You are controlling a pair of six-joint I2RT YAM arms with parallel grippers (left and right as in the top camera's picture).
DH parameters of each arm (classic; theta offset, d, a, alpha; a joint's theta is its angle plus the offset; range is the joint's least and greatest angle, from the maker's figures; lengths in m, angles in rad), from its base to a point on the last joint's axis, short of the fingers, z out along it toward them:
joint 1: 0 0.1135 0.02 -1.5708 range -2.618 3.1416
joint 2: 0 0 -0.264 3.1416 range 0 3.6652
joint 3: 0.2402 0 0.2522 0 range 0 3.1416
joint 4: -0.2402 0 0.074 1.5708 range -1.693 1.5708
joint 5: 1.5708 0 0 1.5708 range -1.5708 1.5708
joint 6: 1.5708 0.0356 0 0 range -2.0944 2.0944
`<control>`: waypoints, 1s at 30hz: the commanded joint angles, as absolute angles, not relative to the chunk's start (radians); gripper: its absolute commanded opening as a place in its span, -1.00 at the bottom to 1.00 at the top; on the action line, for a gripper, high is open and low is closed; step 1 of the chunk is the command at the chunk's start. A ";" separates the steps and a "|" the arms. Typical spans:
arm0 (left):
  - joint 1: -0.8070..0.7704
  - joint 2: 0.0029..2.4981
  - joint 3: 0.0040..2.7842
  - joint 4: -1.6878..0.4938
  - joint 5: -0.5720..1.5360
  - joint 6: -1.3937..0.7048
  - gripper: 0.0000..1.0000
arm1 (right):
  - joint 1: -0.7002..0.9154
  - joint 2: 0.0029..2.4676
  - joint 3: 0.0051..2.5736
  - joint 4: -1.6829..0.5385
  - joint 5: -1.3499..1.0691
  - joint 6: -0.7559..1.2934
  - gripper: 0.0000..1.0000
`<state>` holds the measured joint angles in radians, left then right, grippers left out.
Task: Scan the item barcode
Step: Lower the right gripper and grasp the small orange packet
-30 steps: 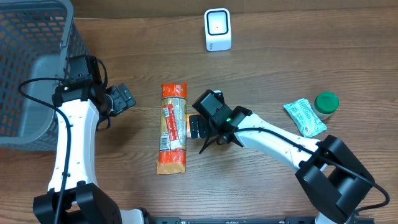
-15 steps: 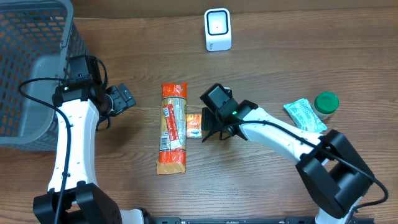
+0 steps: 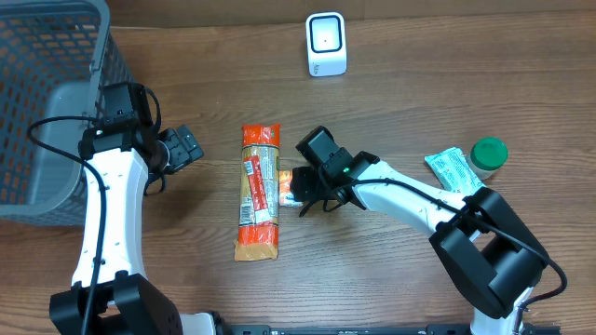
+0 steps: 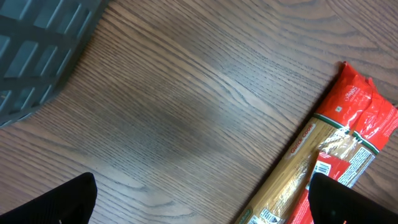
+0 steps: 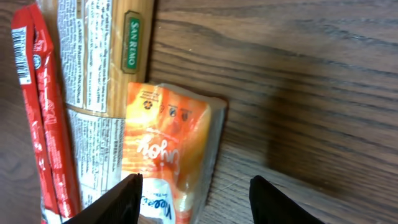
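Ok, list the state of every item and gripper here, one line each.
pasta packet: lying flat.
orange sachet: flat against the pasta packet.
scanner: upright, untouched.
basket: upright.
green-lidded jar: upright, lid on.
teal packet: lying flat beside the green-lidded jar.
left gripper: open, empty.
right gripper: fingers either side of the orange sachet; grip unclear.

Grey basket [image 3: 28, 56] far left; green-lidded jar [image 3: 488, 154] beside teal packet [image 3: 456, 174].
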<state>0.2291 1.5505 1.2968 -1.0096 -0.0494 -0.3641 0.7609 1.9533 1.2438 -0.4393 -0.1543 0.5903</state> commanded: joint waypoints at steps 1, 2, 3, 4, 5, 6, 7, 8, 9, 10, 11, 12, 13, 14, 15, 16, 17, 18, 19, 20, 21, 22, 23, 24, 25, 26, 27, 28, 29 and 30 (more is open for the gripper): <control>0.229 1.549 1.298 -1.010 -0.056 -0.371 0.99 | 0.765 1.952 1.262 -0.425 -0.174 0.568 0.14; 0.229 1.549 1.298 -1.010 -0.056 -0.371 0.99 | 0.765 1.954 1.262 -0.423 -0.174 0.568 0.14; 0.229 1.549 1.298 -1.010 -0.056 -0.371 1.00 | 0.765 1.956 1.262 -0.423 -0.174 0.568 0.14; 0.229 1.549 1.298 -1.010 -0.056 -0.371 1.00 | 0.765 1.960 1.262 -0.423 -0.174 0.568 0.14; 0.229 1.549 1.298 -1.010 -0.056 -0.371 1.00 | 0.765 1.964 1.262 -0.423 -0.175 0.570 0.14; 0.229 1.549 1.298 -1.010 -0.056 -0.371 1.00 | 0.765 1.970 1.262 -0.422 -0.175 0.575 0.14; 0.229 1.549 1.298 -1.010 -0.056 -0.371 1.00 | 0.766 1.976 1.262 -0.419 -0.179 0.575 0.14; 0.229 1.549 1.298 -1.010 -0.056 -0.371 0.99 | 0.768 1.983 1.262 -0.416 -0.181 0.575 0.13; 0.229 1.549 1.298 -1.010 -0.056 -0.371 0.99 | 0.770 1.991 1.262 -0.412 -0.182 0.575 0.13; 0.229 1.549 1.298 -1.010 -0.056 -0.371 1.00 | 0.773 2.000 1.262 -0.410 -0.182 0.575 0.11; 0.229 1.549 1.298 -1.010 -0.056 -0.371 0.99 | 0.776 2.007 1.262 -0.407 -0.182 0.575 0.06; 0.229 1.549 1.298 -1.010 -0.056 -0.371 0.99 | 0.778 2.012 1.262 -0.406 -0.182 0.575 -0.03; 0.229 1.549 1.298 -1.010 -0.056 -0.371 1.00 | 0.780 2.017 1.262 -0.405 -0.182 0.575 -0.11; 0.229 1.549 1.298 -1.010 -0.056 -0.371 0.99 | 0.781 2.017 1.262 -0.405 -0.181 0.575 -0.22; 0.229 1.549 1.298 -1.010 -0.056 -0.371 0.99 | 0.781 2.017 1.262 -0.405 -0.181 0.575 -0.29; 0.229 1.549 1.298 -1.010 -0.056 -0.371 1.00 | 0.781 2.017 1.262 -0.405 -0.181 0.575 -0.36; 0.229 1.549 1.298 -1.010 -0.056 -0.371 0.99 | 0.781 2.017 1.262 -0.405 -0.181 0.575 -0.40; 0.229 1.549 1.298 -1.010 -0.056 -0.371 1.00 | 0.781 2.017 1.262 -0.406 -0.181 0.574 -0.50; 0.229 1.549 1.298 -1.010 -0.056 -0.371 1.00 | 0.781 2.017 1.262 -0.409 -0.181 0.574 -0.60; 0.229 1.549 1.298 -1.010 -0.056 -0.371 1.00 | 0.780 2.017 1.262 -0.412 -0.181 0.574 -0.75; 0.229 1.549 1.298 -1.010 -0.056 -0.371 1.00 | 0.780 2.017 1.262 -0.414 -0.181 0.574 -0.92; 0.229 1.549 1.298 -1.010 -0.056 -0.371 0.99 | 0.780 2.017 1.262 -0.418 -0.181 0.574 -0.92; 0.229 1.549 1.298 -1.010 -0.056 -0.371 1.00 | 0.780 2.016 1.262 -0.424 -0.181 0.573 -0.93; 0.229 1.549 1.298 -1.010 -0.056 -0.371 1.00 | 0.778 2.016 1.263 -0.429 -0.181 0.567 -0.93; 0.229 1.549 1.298 -1.010 -0.056 -0.371 0.99 | 0.777 2.011 1.263 -0.435 -0.181 0.566 -0.93; 0.229 1.549 1.298 -1.010 -0.056 -0.371 0.99 | 0.776 2.003 1.263 -0.441 -0.181 0.548 -0.92; 0.229 1.549 1.298 -1.010 -0.056 -0.371 1.00 | 0.775 1.991 1.263 -0.449 -0.181 0.527 -0.93; 0.229 1.549 1.298 -1.010 -0.056 -0.371 0.99 | 0.773 1.979 1.263 -0.457 -0.176 0.510 -0.93; 0.229 1.549 1.298 -1.010 -0.056 -0.371 1.00 | 0.773 1.961 1.263 -0.467 -0.167 0.490 -0.93; 0.229 1.549 1.298 -1.010 -0.056 -0.371 1.00 | 0.773 1.943 1.263 -0.479 -0.149 0.475 -0.93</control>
